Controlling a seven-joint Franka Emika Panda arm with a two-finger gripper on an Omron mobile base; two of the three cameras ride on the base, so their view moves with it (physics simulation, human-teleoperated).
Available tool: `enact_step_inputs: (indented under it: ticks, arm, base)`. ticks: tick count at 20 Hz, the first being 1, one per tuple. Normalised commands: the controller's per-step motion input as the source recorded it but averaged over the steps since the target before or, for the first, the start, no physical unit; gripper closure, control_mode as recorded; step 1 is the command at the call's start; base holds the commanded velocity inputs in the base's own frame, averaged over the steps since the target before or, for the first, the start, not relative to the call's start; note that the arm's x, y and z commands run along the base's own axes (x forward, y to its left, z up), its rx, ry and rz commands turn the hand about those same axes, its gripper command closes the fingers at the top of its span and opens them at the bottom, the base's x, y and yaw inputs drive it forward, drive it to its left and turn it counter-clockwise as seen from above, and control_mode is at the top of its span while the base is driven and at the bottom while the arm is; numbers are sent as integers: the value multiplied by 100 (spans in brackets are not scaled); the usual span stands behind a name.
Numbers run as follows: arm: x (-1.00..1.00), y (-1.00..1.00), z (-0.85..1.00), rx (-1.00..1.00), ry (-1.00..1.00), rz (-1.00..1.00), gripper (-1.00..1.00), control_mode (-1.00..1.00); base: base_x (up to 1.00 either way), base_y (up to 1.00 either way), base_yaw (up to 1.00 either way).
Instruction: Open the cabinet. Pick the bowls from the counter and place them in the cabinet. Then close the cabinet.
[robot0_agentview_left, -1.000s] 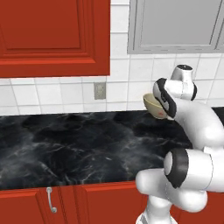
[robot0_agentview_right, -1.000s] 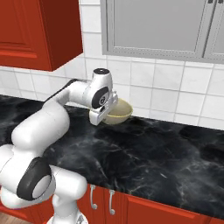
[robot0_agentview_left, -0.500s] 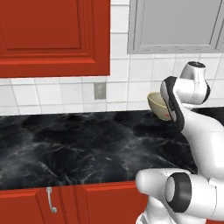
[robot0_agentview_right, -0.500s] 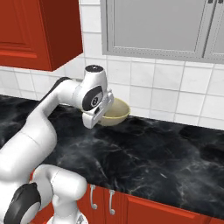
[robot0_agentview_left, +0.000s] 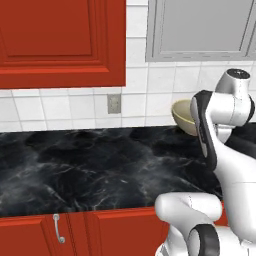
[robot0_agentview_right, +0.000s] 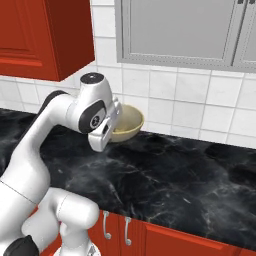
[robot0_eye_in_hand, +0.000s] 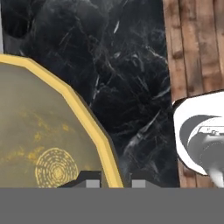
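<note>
My gripper (robot0_eye_in_hand: 113, 181) is shut on the rim of the pale beige-yellow bowl (robot0_eye_in_hand: 39, 140), with one fingertip inside the rim and one outside. The bowl (robot0_agentview_left: 184, 116) hangs just above the back of the black marble counter (robot0_agentview_left: 90, 165), close to the tiled wall. From the right, the hand (robot0_agentview_right: 114, 131) grips the bowl (robot0_agentview_right: 127, 122) from its left side. The red cabinet (robot0_agentview_left: 60, 40) hangs up and to the left, and the door I see lies flat to the front. The cabinet's (robot0_agentview_right: 40, 35) handles are out of frame.
A grey-doored wall cabinet (robot0_agentview_left: 200, 30) hangs right above the bowl. A wall outlet (robot0_agentview_left: 114, 103) sits on the tiles to its left. Red lower doors with short handles (robot0_agentview_right: 105, 225) run under the counter (robot0_agentview_right: 190, 175). Wooden floor (robot0_eye_in_hand: 197, 43) shows beyond the counter edge.
The arm has turned its wrist and raised its upper links. The bowl stays gripped and has risen only slightly, near the same spot by the wall.
</note>
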Motion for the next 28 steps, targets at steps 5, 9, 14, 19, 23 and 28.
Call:
enact_step_inputs:
  ticks: [5, 9, 14, 19, 23, 28]
  arm:
    - [-52, 0, 43, -11, -10, 6, 100, -100]
    - [-29, 6, 43, -11, -7, 2, 100, -100]
    - [-22, 6, 50, -9, 0, 1, 100, -100]
    - [-53, 12, 42, 4, 10, 0, 100, -100]
    - [-47, 12, 20, 13, 10, -2, 100, 100]
    - [0, 0, 0, 0, 0, 0, 100, 100]
  base:
    - [0, 0, 0]
    - [0, 0, 0]
    - [0, 0, 0]
    - [0, 0, 0]
    - [-18, 0, -2]
    - [-43, -20, -4]
